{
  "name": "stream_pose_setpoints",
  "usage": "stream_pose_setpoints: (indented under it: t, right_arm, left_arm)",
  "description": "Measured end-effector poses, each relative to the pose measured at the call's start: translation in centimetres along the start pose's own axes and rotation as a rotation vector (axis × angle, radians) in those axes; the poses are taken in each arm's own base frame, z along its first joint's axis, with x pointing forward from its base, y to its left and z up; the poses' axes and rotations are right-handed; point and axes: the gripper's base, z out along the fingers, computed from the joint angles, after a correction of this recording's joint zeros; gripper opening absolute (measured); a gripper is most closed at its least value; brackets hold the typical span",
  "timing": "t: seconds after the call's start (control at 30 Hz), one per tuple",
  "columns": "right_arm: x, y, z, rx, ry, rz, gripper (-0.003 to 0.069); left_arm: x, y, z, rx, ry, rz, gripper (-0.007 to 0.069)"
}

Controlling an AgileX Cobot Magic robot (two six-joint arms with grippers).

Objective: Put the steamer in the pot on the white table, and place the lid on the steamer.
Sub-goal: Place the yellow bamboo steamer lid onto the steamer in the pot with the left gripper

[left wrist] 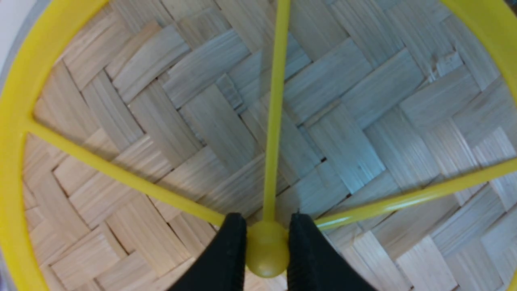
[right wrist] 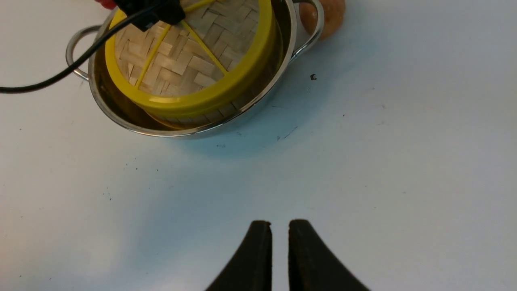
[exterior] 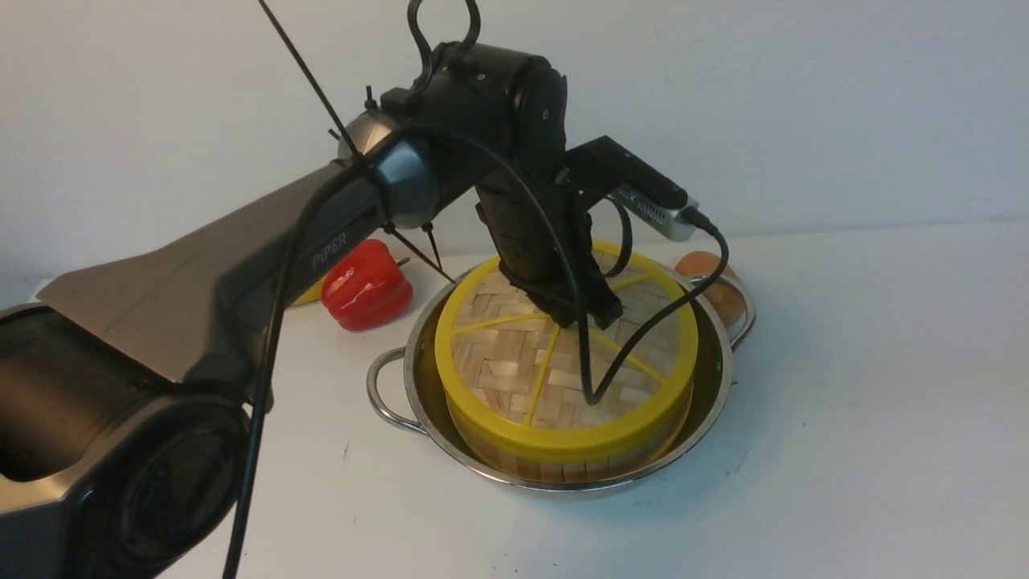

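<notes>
Centre frame, our left gripper (left wrist: 267,232) pinches the lid (exterior: 498,362) by its hub, we judge to seat it squarely on the steamer (exterior: 563,466); our right gripper (right wrist: 279,228) hangs barely parted, empty.

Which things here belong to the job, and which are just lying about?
Job: lid, steamer, pot, table, left pincer on the lid's hub.
Lying about: red pepper, brown round thing behind the pot.

The lid (exterior: 514,354) hides all of the steamer (exterior: 555,468) but a strip of wall, and the pot (exterior: 712,363) half hides an orange-brown thing (exterior: 701,264) behind it.
</notes>
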Motion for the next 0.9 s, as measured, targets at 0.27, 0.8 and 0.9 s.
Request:
stream_pose_setpoints:
  t: [0.27, 0.8, 0.9]
  right_arm:
    - [0.00, 0.01, 0.00, -0.001, 0.000, 0.000, 0.0088]
    - [0.00, 0.01, 0.00, -0.001, 0.000, 0.000, 0.0092]
    - [0.00, 0.01, 0.00, -0.001, 0.000, 0.000, 0.0095]
  left_arm:
    - [-0.02, -0.02, 0.04, 0.004, 0.002, -0.001, 0.0122]
    - [-0.06, -0.03, 0.25, 0.006, -0.001, -0.003, 0.0334]
    - [-0.06, -0.03, 0.25, 0.006, -0.001, -0.003, 0.0344]
